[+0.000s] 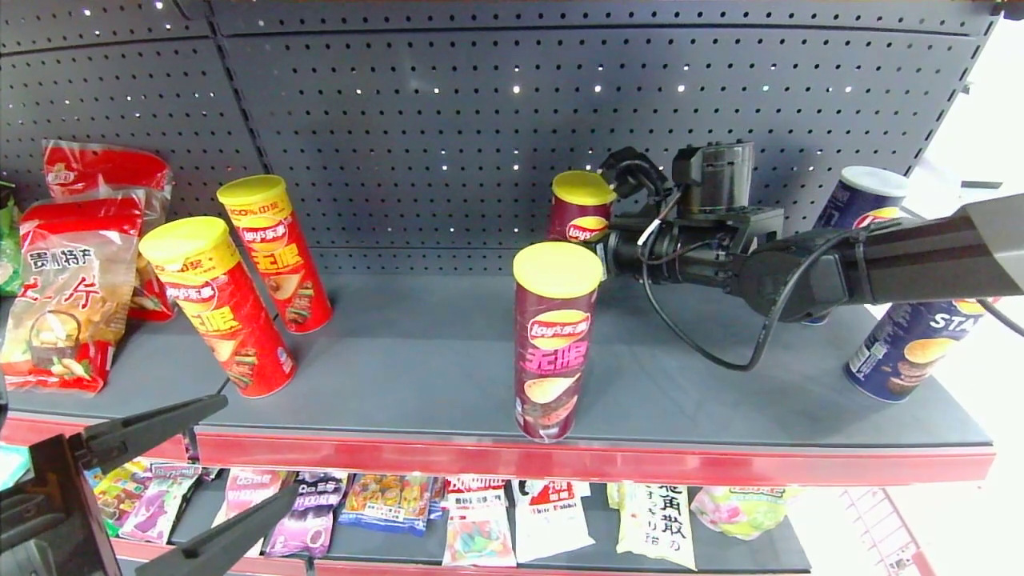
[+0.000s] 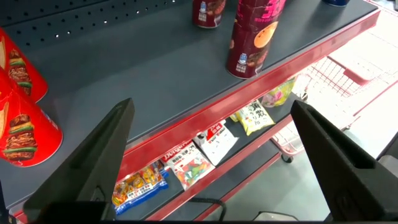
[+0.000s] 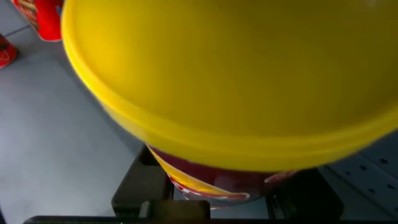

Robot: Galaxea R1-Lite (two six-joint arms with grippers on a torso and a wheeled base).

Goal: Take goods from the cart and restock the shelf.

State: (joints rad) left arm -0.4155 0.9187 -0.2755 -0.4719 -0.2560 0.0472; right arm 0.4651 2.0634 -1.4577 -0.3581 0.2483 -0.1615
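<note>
Your right gripper [image 1: 606, 240]: clamped on a maroon can [image 1: 579, 214] with a yellow lid, upright at the back of the shelf [image 1: 416, 352]. Just in front of it: second maroon can [image 1: 554, 344]. Your left gripper [image 1: 192, 480]: spread wide, holding nothing.

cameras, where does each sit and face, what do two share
Head view: on the head, facing down at the shelf; left gripper and right gripper show.
Left wrist view: on that wrist, facing the shelf edge past its open fingers.
Right wrist view: on that wrist, close on the gripped rear maroon can.
Shared: head and left wrist views show the front maroon can.
</note>
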